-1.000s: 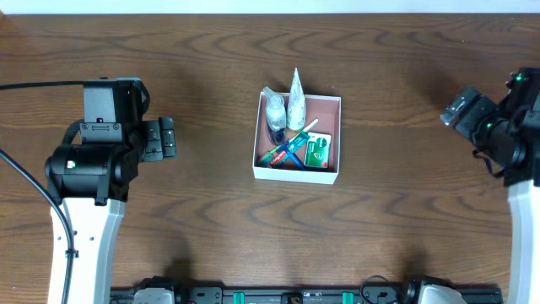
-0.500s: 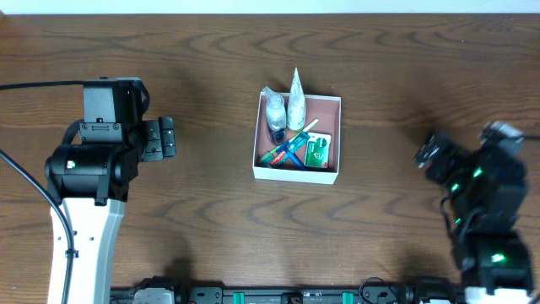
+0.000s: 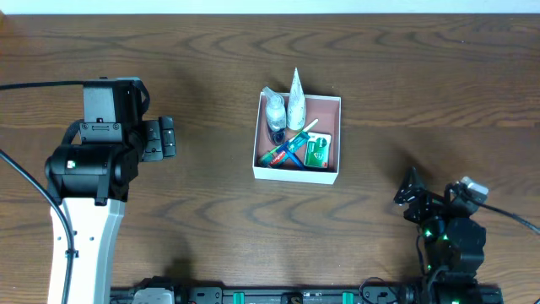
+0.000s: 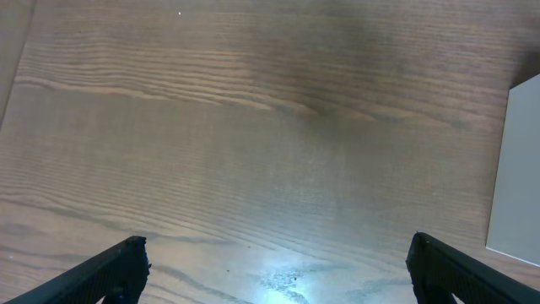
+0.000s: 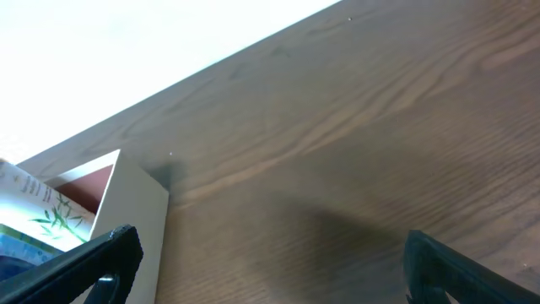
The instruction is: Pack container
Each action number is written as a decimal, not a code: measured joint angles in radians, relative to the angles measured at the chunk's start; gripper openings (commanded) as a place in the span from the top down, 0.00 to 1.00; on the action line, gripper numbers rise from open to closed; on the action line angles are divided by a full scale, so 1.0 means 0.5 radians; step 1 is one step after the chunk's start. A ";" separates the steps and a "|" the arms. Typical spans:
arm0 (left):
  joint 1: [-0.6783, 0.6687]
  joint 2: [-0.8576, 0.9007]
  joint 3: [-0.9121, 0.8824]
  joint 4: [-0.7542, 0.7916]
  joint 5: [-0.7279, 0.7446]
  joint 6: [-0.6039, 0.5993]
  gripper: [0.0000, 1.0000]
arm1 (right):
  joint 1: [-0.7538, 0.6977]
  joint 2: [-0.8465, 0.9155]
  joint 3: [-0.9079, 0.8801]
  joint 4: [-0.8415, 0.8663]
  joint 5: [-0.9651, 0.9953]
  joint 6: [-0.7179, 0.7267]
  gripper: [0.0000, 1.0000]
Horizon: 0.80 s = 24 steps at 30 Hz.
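The container (image 3: 332, 174) is a square white-walled box with a pink-brown floor at the table's middle. It holds a white tube (image 3: 295, 101), a clear bottle (image 3: 275, 110), a toothbrush, a toothpaste tube and a green packet (image 3: 316, 151). My left gripper (image 3: 160, 139) is open and empty, well left of the box; the box wall (image 4: 515, 169) shows at the right edge of the left wrist view. My right gripper (image 3: 411, 201) is open and empty, low at the front right. The box corner (image 5: 135, 211) shows in the right wrist view.
The table is dark wood with a pale far edge (image 3: 270, 7). A black cable (image 3: 34, 84) runs in from the left to the left arm. A rail with fittings (image 3: 287, 295) lines the front edge.
My right arm has swung down from the far right to the front right of the table and folded low. The left arm and the box have not moved.
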 measured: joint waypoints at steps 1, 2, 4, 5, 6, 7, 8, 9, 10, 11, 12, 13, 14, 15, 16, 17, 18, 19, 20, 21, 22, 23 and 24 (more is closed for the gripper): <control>0.000 0.000 0.000 -0.001 0.000 0.000 0.02 | 0.000 -0.038 -0.025 0.005 0.001 -0.001 0.01; 0.000 0.000 0.000 0.000 0.000 0.000 0.02 | -0.001 -0.069 -0.050 0.008 0.000 0.000 0.01; 0.000 0.000 0.000 0.000 0.000 0.000 0.02 | -0.001 -0.122 -0.098 0.007 0.000 0.000 0.01; 0.000 0.000 0.000 0.000 0.000 0.000 0.02 | -0.001 -0.140 -0.116 0.006 -0.002 -0.001 0.01; 0.000 0.000 0.001 -0.001 0.000 0.000 0.02 | -0.001 -0.160 -0.133 0.008 -0.002 -0.001 0.01; 0.000 0.000 0.000 0.000 0.000 0.000 0.02 | -0.001 -0.180 -0.144 0.008 -0.002 -0.001 0.01; 0.000 0.000 0.000 -0.001 0.000 0.000 0.02 | -0.001 -0.193 -0.146 0.014 -0.002 -0.001 0.01; 0.000 0.000 0.000 0.000 0.000 0.000 0.02 | -0.001 -0.213 -0.146 0.021 -0.001 -0.001 0.01; 0.000 0.000 0.000 -0.001 0.000 0.000 0.02 | -0.001 -0.227 -0.146 0.023 -0.001 -0.001 0.01; 0.000 0.000 0.001 -0.001 0.000 0.000 0.02 | -0.001 -0.239 -0.146 0.024 0.000 -0.001 0.01; 0.000 0.000 0.000 0.000 0.000 0.000 0.02 | -0.001 -0.242 -0.146 0.024 0.000 -0.001 0.01; 0.000 0.000 0.000 -0.001 0.000 0.000 0.02 | -0.001 -0.243 -0.146 0.023 0.000 -0.001 0.01; 0.000 0.000 0.000 -0.001 0.000 0.000 0.02 | -0.001 -0.243 -0.146 0.023 0.000 -0.001 0.01; 0.000 0.000 0.000 -0.001 0.000 0.000 0.02 | -0.001 -0.243 -0.146 0.023 0.000 -0.001 0.01; 0.000 0.000 0.001 -0.001 0.000 0.000 0.02 | -0.001 -0.243 -0.146 0.023 0.000 -0.001 0.01; 0.000 0.000 0.000 -0.001 0.000 0.000 0.02 | -0.001 -0.243 -0.146 0.023 0.000 -0.001 0.01; 0.000 0.000 0.000 -0.001 0.000 0.000 0.02 | -0.001 -0.243 -0.146 0.023 0.000 -0.001 0.01; 0.000 0.000 0.000 -0.001 0.000 0.000 0.02 | -0.001 -0.243 -0.146 0.023 0.000 -0.001 0.01; 0.000 0.000 0.000 -0.001 0.000 0.000 0.02 | -0.001 -0.243 -0.146 0.023 0.000 -0.001 0.01; 0.000 0.000 0.000 -0.001 0.000 0.000 0.02 | -0.001 -0.243 -0.146 0.023 0.000 -0.001 0.01; 0.000 0.000 0.000 -0.001 0.000 0.000 0.02 | -0.001 -0.243 -0.146 0.023 0.000 -0.001 0.01; 0.000 0.000 0.000 -0.001 0.000 0.000 0.02 | -0.001 -0.243 -0.146 0.023 0.000 -0.001 0.01; 0.000 0.000 0.000 -0.001 0.000 0.000 0.02 | -0.001 -0.243 -0.146 0.023 0.000 -0.001 0.01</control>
